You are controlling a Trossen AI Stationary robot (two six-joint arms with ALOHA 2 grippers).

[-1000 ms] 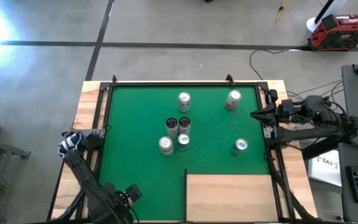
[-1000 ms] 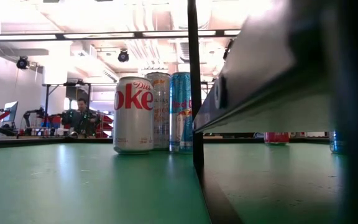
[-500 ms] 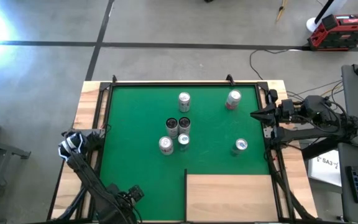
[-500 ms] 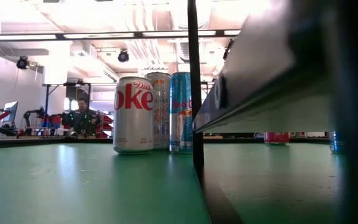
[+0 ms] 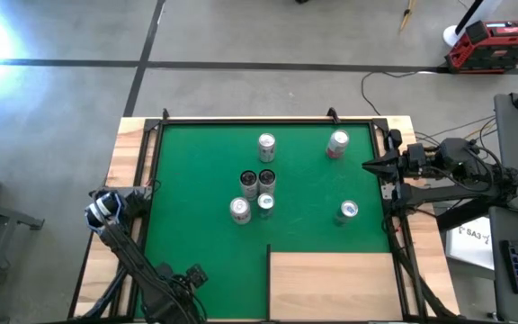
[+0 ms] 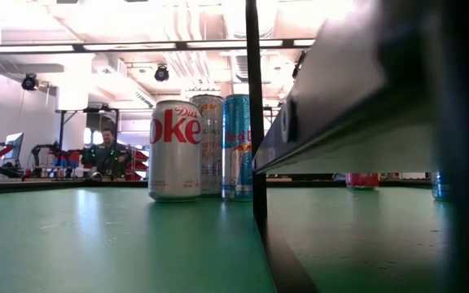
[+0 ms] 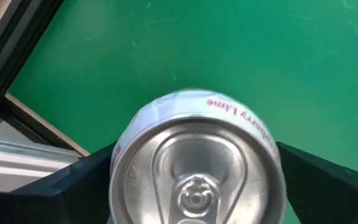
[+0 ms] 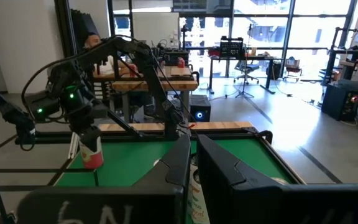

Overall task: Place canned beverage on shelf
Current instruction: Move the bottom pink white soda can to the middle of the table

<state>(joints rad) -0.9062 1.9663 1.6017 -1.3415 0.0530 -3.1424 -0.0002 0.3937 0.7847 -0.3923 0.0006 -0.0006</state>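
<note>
Cans (image 5: 267, 144): seven on mat (image 5: 196, 162), eighth between left gripper's open jaws

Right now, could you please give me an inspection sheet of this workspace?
Surface: green felt mat, flat.
Job's things: pale plywood shelf holds no can; white berry-lime can sits between the left gripper's open jaws.
Clutter: seven upright cans on the mat, four clustered.
Grippers: left gripper still open around its can over the mat's front-left part; right gripper shut, empty, at the right edge.
Cables: black cable on the floor.
Surroundings: red toolbox; person far behind.
</note>
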